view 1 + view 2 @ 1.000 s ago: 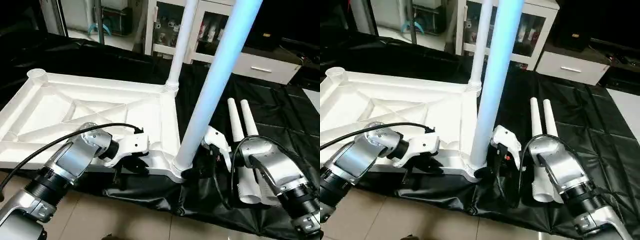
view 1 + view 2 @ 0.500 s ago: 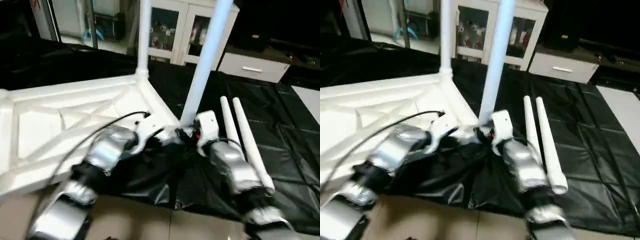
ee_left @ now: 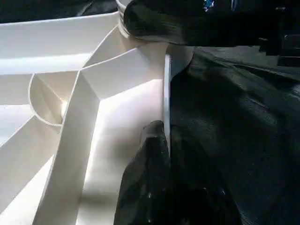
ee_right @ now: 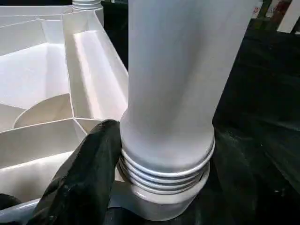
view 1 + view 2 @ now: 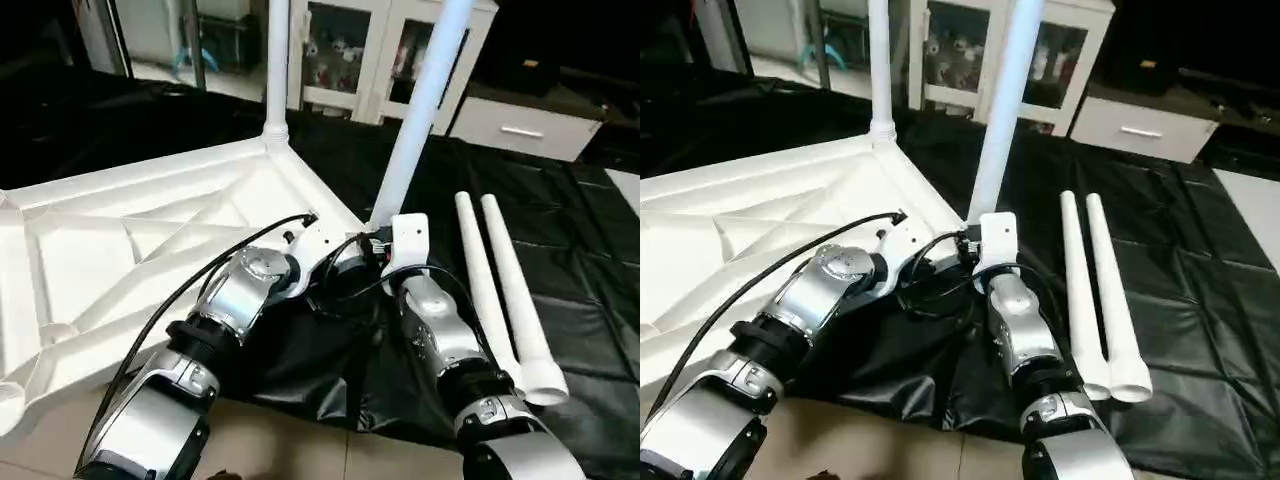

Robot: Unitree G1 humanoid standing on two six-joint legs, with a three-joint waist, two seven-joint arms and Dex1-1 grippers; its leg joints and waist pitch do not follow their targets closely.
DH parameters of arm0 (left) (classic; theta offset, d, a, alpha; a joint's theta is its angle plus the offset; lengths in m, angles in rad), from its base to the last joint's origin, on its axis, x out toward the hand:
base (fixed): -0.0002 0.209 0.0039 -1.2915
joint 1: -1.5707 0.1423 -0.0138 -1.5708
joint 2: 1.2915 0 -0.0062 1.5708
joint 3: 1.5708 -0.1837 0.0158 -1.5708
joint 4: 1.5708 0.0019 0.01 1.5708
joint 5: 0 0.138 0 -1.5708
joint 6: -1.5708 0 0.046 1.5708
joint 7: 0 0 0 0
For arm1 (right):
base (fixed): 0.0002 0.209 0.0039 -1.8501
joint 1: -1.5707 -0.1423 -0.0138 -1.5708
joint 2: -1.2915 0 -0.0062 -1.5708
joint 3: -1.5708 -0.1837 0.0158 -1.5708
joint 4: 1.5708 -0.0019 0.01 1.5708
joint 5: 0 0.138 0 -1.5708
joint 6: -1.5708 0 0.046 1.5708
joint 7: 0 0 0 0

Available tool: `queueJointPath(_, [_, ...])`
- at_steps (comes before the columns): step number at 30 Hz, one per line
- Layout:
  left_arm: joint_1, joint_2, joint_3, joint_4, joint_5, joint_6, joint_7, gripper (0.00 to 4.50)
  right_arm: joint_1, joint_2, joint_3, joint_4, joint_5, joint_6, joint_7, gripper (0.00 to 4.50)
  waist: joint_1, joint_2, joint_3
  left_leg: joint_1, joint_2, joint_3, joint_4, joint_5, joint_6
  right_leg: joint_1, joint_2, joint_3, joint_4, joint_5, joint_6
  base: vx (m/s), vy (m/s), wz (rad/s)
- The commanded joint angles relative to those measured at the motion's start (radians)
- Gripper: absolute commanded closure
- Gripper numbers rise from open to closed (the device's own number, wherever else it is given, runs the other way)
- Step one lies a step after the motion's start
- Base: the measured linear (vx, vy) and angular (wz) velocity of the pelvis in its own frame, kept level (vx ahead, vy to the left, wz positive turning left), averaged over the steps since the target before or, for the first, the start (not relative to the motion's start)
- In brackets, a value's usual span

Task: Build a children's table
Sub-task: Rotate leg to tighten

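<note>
- Because it lies upside down on the black-covered desk (image 5: 560,290), the white plastic square tabletop (image 5: 110,250) turns its ribbed, X-braced underside and round corner sockets upward, which I judge is what lets the legs go in from above.
- At the tabletop's far corner a long white tubular leg (image 5: 277,60) stands upright in its socket (image 5: 275,132).
- The left tool (image 3: 161,140) has its black fingers pressed together on the thin rim (image 3: 166,89) of the tabletop near the closest corner, probably to steady the piece while a leg is worked in.
- A second upright white leg (image 5: 425,100) sits in the near corner socket (image 4: 164,199); its ringed lower end shows just above the socket's lip, so I judge it may not be fully seated.
- The right tool (image 4: 140,183) stands spread around the base of this leg, one black finger (image 4: 86,178) against the rings; the other finger is hidden behind the tube.
- Two more loose white tubular legs (image 5: 505,290) lie side by side on the desk to the right, near that arm.
- Two sockets are filled; at least one open socket (image 5: 8,400) shows at the near left corner.
</note>
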Motion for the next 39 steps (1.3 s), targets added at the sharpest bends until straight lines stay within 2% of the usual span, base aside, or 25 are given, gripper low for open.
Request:
queueJointPath(1, [0.005, 0.026, 0.003, 0.017, 0.037, -0.023, 0.054, 4.50, 0.014, 0.032, 0.057, -0.045, -0.009, -0.054, 0.099, 1.80, -0.003, 0.003, -0.059, 0.000, 0.015, 0.004, -0.072, -0.143, 0.026, 0.049, -0.047, 0.042, -0.062, -0.078, -0.192, 0.000, 0.000, 0.00])
queueJointPath(3, [0.020, 0.051, -0.012, -0.009, 0.042, -0.035, 0.016, 4.50, 0.024, 0.011, 0.045, -0.070, -0.003, -0.059, 0.116, 1.80, -0.003, 0.007, -0.058, -0.001, 0.017, 0.002, -0.075, -0.174, 0.018, 0.050, -0.050, 0.042, -0.066, -0.119, -0.184, 0.000, 0.000, 0.00])
queueJointPath(4, [0.023, 0.058, -0.017, -0.017, 0.043, -0.040, 0.005, 4.50, 0.027, 0.006, 0.041, -0.077, 0.001, -0.059, 0.122, 1.24, -0.004, 0.006, -0.058, -0.002, 0.018, 0.002, -0.075, -0.182, 0.017, 0.049, -0.049, 0.043, -0.067, -0.126, -0.179, 0.000, 0.000, 0.00])
queueJointPath(6, [0.037, 0.076, -0.022, -0.049, 0.038, -0.020, -0.028, 4.50, 0.039, -0.021, 0.035, -0.119, 0.017, -0.033, 0.154, 1.10, -0.004, 0.006, -0.059, -0.001, 0.017, 0.002, -0.074, -0.169, 0.019, 0.050, -0.048, 0.043, -0.065, -0.110, -0.180, 0.000, 0.000, 0.00])
queueJointPath(7, [0.050, 0.101, -0.031, -0.082, 0.033, -0.003, -0.070, 4.50, 0.049, -0.054, 0.031, -0.166, 0.037, 0.002, 0.200, 1.04, -0.004, 0.010, -0.058, -0.003, 0.018, 0.001, -0.075, -0.164, 0.021, 0.051, -0.047, 0.042, -0.064, -0.098, -0.182, 0.000, 0.000, 0.00])
queueJointPath(9, [0.068, 0.137, -0.048, -0.127, 0.030, 0.005, -0.132, 4.50, 0.062, -0.099, 0.027, -0.225, 0.063, 0.046, 0.265, 0.82, -0.011, 0.007, -0.059, -0.010, 0.018, -0.003, -0.076, -0.141, 0.028, 0.061, -0.045, 0.040, -0.058, -0.066, -0.180, 0.000, 0.000, 0.00])
queueJointPath(11, [0.086, 0.173, -0.064, -0.170, 0.021, 0.016, -0.197, 4.50, 0.069, -0.148, 0.030, -0.269, 0.088, 0.095, 0.346, 0.68, -0.015, 0.013, -0.059, -0.002, 0.019, -0.001, -0.072, -0.132, 0.032, 0.055, -0.043, 0.042, -0.058, -0.055, -0.195, 0.000, 0.000, 0.00])
queueJointPath(12, [0.095, 0.193, -0.073, -0.191, 0.017, 0.026, -0.229, 4.50, 0.071, -0.175, 0.030, -0.287, 0.107, 0.121, 0.394, 0.62, -0.017, 0.013, -0.060, 0.000, 0.019, 0.002, -0.071, -0.121, 0.038, 0.052, -0.042, 0.042, -0.056, -0.022, -0.213, 0.000, 0.000, 0.00])
queueJointPath(13, [0.110, 0.226, -0.087, -0.226, 0.010, 0.045, -0.281, 4.50, 0.073, -0.219, 0.029, -0.317, 0.137, 0.163, 0.474, 0.44, -0.017, 0.012, -0.061, 0.000, 0.019, 0.002, -0.071, -0.119, 0.044, 0.055, -0.042, 0.041, -0.055, -0.009, -0.228, 0.000, 0.000, 0.00])
queueJointPath(14, [0.119, 0.252, -0.100, -0.247, 0.007, 0.034, -0.317, 4.50, 0.074, -0.253, 0.035, -0.333, 0.143, 0.175, 0.530, 0.44, -0.015, 0.016, -0.062, 0.001, 0.021, 0.001, -0.071, -0.120, 0.048, 0.057, -0.043, 0.041, -0.054, -0.005, -0.235, 0.000, 0.000, 0.00])
queueJointPath(15, [0.135, 0.289, -0.117, -0.285, -0.009, 0.030, -0.382, 4.50, 0.080, -0.314, 0.052, -0.359, 0.154, 0.197, 0.642, 0.33, -0.015, 0.013, -0.060, 0.000, 0.020, 0.003, -0.069, -0.111, 0.056, 0.057, -0.039, 0.041, -0.054, 0.011, -0.242, 0.000, 0.000, 0.00])
queueJointPath(16, [0.149, 0.321, -0.134, -0.319, -0.026, 0.020, -0.445, 4.50, 0.088, -0.365, 0.075, -0.382, 0.158, 0.218, 0.741, 0.24, -0.014, 0.014, -0.060, 0.000, 0.020, 0.003, -0.068, -0.109, 0.060, 0.058, -0.040, 0.041, -0.053, 0.018, -0.248, 0.000, 0.000, 0.00])
queueJointPath(18, [0.156, 0.335, -0.141, -0.336, -0.035, 0.018, -0.477, 4.50, 0.092, -0.389, 0.088, -0.393, 0.161, 0.231, 0.787, 0.09, -0.012, 0.015, -0.059, 0.003, 0.022, 0.006, -0.066, -0.098, 0.069, 0.054, -0.040, 0.041, -0.051, 0.040, -0.268, 0.000, 0.000, 0.00])
queueJointPath(19, [0.165, 0.358, -0.155, -0.369, -0.041, 0.035, -0.514, 4.50, 0.108, -0.432, 0.117, -0.425, 0.170, 0.258, 0.867, 0.03, -0.010, 0.014, -0.059, 0.003, 0.022, 0.007, -0.066, -0.096, 0.068, 0.054, -0.041, 0.041, -0.050, 0.038, -0.273, 0.000, 0.000, 0.00])
queueJointPath(20, [0.165, 0.358, -0.155, -0.369, -0.041, 0.035, -0.514, 4.50, 0.108, -0.432, 0.117, -0.425, 0.170, 0.258, 0.867, 0.03, -0.007, 0.014, -0.059, 0.004, 0.023, 0.005, -0.067, -0.095, 0.065, 0.056, -0.042, 0.040, -0.050, 0.031, -0.274, 0.000, 0.000, 0.00])
queueJointPath(22, [0.177, 0.380, -0.171, -0.413, -0.055, 0.048, -0.574, 4.50, 0.128, -0.499, 0.174, -0.462, 0.178, 0.294, 0.996, 0.03, -0.003, 0.012, -0.054, 0.005, 0.025, 0.004, -0.070, -0.135, 0.056, 0.057, -0.044, 0.040, -0.056, -0.029, -0.268, 0.000, 0.000, 0.00])
queueJointPath(26, [0.185, 0.390, -0.186, -0.461, -0.078, 0.073, -0.607, 4.50, 0.130, -0.528, 0.205, -0.488, 0.201, 0.335, 1.085, 0.03, -0.003, 0.009, -0.053, 0.005, 0.024, 0.004, -0.072, -0.179, 0.034, 0.054, -0.048, 0.042, -0.063, -0.111, -0.253, 0.000, 0.000, 0.00])
queueJointPath(27, [0.187, 0.391, -0.194, -0.471, -0.083, 0.073, -0.620, 4.50, 0.130, -0.530, 0.225, -0.500, 0.209, 0.348, 1.126, 0.03, -0.002, 0.003, -0.051, 0.003, 0.025, 0.003, -0.073, -0.189, 0.033, 0.055, -0.049, 0.042, -0.066, -0.136, -0.248, 0.000, 0.000, 0.00])
queueJointPath(29, [0.188, 0.390, -0.196, -0.473, -0.082, 0.072, -0.623, 4.50, 0.131, -0.530, 0.232, -0.504, 0.208, 0.349, 1.139, 0.03, 0.000, 0.006, -0.053, 0.004, 0.026, 0.001, -0.073, -0.188, 0.028, 0.053, -0.050, 0.043, -0.066, -0.157, -0.239, 0.000, 0.000, 0.00])
queueJointPath(34, [0.189, 0.386, -0.196, -0.487, -0.077, 0.086, -0.629, 4.50, 0.124, -0.496, 0.253, -0.487, 0.192, 0.327, 1.135, 0.03, 0.005, 0.007, -0.057, 0.007, 0.024, 0.004, -0.069, -0.137, 0.031, 0.050, -0.046, 0.042, -0.056, -0.068, -0.259, 0.000, 0.000, 0.00])
queueJointPath(39, [0.186, 0.387, -0.199, -0.488, -0.074, 0.091, -0.628, 4.50, 0.113, -0.475, 0.275, -0.456, 0.162, 0.306, 1.136, 0.03, 0.003, 0.006, -0.057, 0.004, 0.022, 0.004, -0.068, -0.137, 0.029, 0.054, -0.047, 0.041, -0.057, -0.071, -0.258, 0.000, 0.000, 0.00])
